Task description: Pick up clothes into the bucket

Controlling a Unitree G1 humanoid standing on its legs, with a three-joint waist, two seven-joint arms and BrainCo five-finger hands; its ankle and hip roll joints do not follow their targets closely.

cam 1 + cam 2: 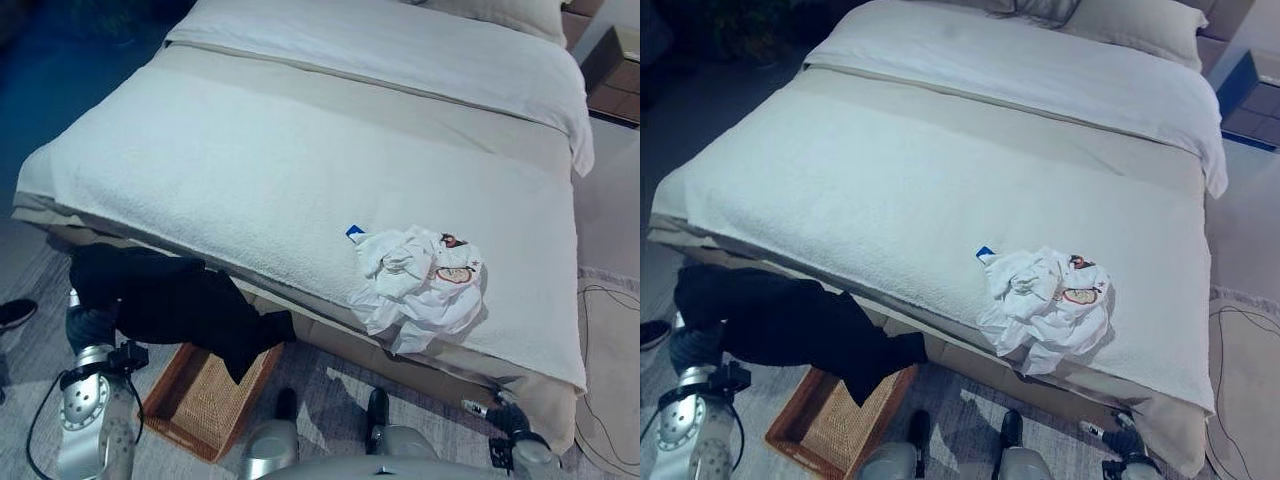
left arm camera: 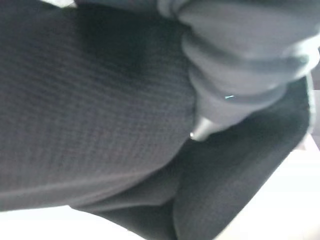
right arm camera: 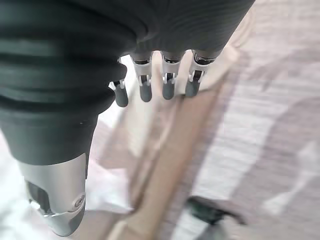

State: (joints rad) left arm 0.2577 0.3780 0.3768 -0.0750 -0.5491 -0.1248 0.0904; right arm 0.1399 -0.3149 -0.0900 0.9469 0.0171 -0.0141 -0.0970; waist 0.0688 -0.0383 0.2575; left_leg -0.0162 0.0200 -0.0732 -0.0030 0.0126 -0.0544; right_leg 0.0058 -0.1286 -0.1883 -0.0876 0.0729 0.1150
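The left hand [image 2: 235, 75] is wrapped in a black garment [image 1: 170, 298], and its fingers are hidden in the cloth, so how far they are closed cannot be told. The garment hangs at the near left corner of the bed [image 1: 250, 170], its lower end drooping over a brown wicker basket [image 1: 200, 405] on the floor beside the bed. A crumpled white shirt [image 1: 420, 285] lies on the bed near its front edge, well apart from the basket. The right hand [image 3: 155, 85] hangs empty by the bed's edge, fingers relaxed and straight.
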